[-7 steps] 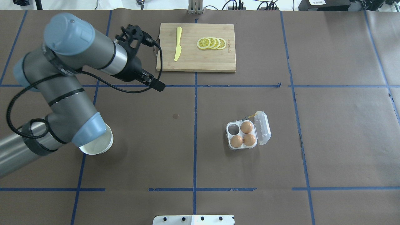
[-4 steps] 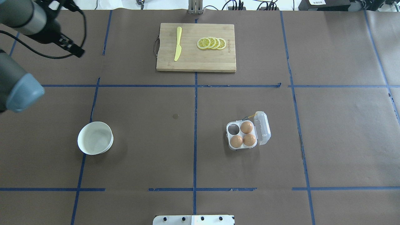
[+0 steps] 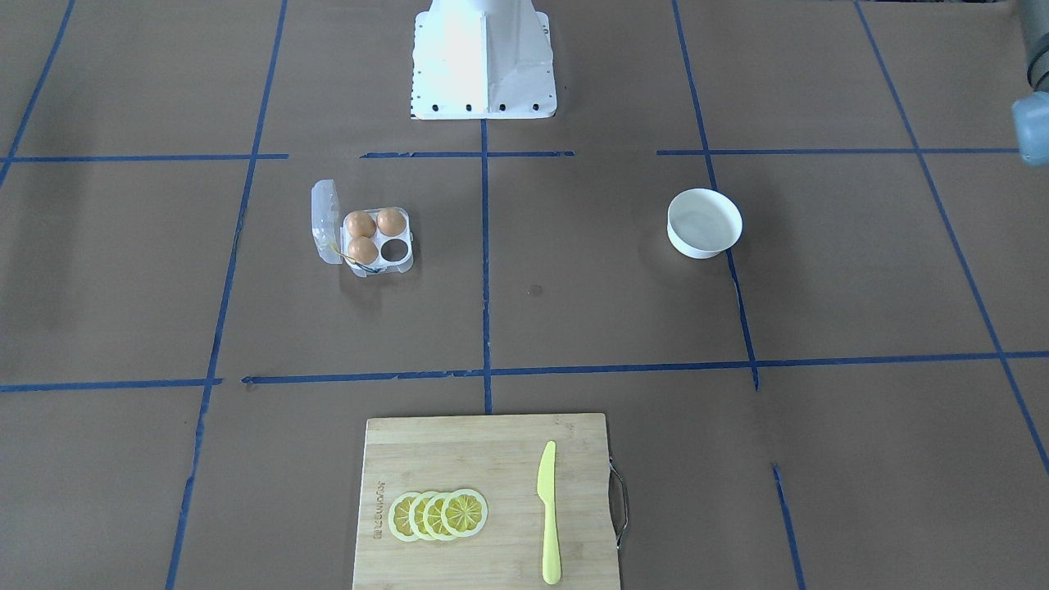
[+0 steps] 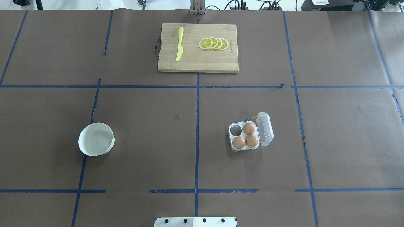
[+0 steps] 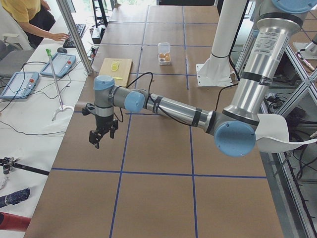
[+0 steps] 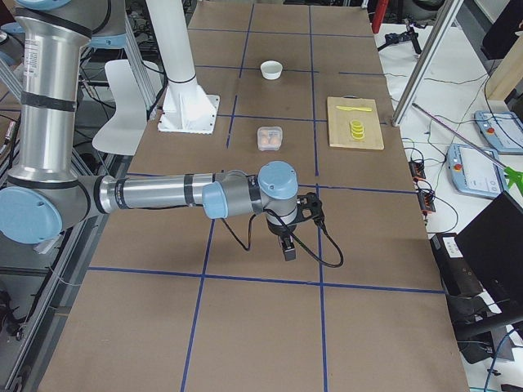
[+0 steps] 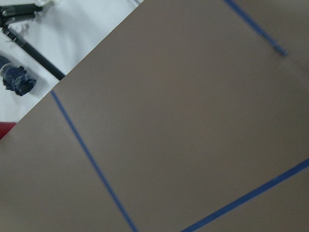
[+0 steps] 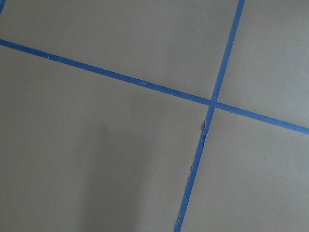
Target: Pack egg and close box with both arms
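Right of the table's middle line, on the robot's own right, sat the box [image 4: 243, 135], its lid [image 4: 265, 129] swung open along the side away from centre. Three eggs [image 4: 249, 128] [image 4: 238, 142] [image 4: 251, 141] filled three of its four cells; the far cell nearest the middle line held none. One bowl [image 4: 80, 138] stood well apart on the robot's left. At the far edge lay one board [image 4: 202, 63] with one yellow knife [image 4: 180, 44] and four overlapping lemon slices [image 4: 214, 43] on it, the knife just beside the slices but not touching them.

Neither gripper was near the box. The left gripper [image 5: 99, 141] hung pointing down over bare paper at its end of the table, and the right gripper [image 6: 288, 249] did likewise at the other end. Both showed only in the side views, holding nothing; the left was wide open, but I could not tell how far the right was open. The right wrist camera saw only brown paper and blue tape lines; the left one also caught a white surface with a few things on it past the paper's edge.
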Motion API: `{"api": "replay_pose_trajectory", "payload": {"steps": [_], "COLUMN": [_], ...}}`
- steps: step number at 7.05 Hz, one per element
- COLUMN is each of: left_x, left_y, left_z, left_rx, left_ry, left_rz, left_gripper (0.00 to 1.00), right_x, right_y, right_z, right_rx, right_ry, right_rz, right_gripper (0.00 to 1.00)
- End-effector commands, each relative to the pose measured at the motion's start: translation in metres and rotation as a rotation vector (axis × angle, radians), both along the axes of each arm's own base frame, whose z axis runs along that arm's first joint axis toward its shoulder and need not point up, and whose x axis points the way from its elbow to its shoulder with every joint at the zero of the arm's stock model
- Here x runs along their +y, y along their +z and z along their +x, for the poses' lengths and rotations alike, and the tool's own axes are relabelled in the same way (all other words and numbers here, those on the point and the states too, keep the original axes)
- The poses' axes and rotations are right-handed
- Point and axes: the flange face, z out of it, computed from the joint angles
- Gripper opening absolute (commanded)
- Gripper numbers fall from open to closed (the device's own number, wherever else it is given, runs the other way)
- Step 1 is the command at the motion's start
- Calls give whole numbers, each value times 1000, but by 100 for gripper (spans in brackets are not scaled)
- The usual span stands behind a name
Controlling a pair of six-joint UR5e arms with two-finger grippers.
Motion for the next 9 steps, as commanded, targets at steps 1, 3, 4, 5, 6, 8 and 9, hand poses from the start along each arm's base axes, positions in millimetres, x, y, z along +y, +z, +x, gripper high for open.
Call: {"api": "replay_pose_trajectory", "payload": {"steps": [1, 3, 4, 5, 6, 8, 9], "left_x": [61, 101, 101, 101, 102, 95, 93], "left_y": [65, 79, 77, 75, 76, 69, 67], "left_z": [-73, -75, -74, -74, -74, -74, -73], "left_rx": [208, 441, 439, 439, 438, 438, 438], "left_ry": [-97, -111, -112, -111, -111, -108, -106], "left_rz": [-131, -173, -172, -169, -169, -157, -152], "left_gripper": [100, 100, 100, 100, 100, 100, 100], "right_x": [-2, -3, -1, 1, 6, 24, 33], "right_y": [-3, -43, -53, -83, -96, -122, -148], "right_z": [0, -24, -42, -83, -123, -214, -263], "right_rx": [-1, -21, -40, -71, -125, -192, -251], "right_ry": [7, 55, 48, 65, 66, 89, 158], "right_rz": [-1, -29, -51, -77, -79, -186, -229], "right_gripper": [100, 100, 100, 93, 37, 0, 0]}}
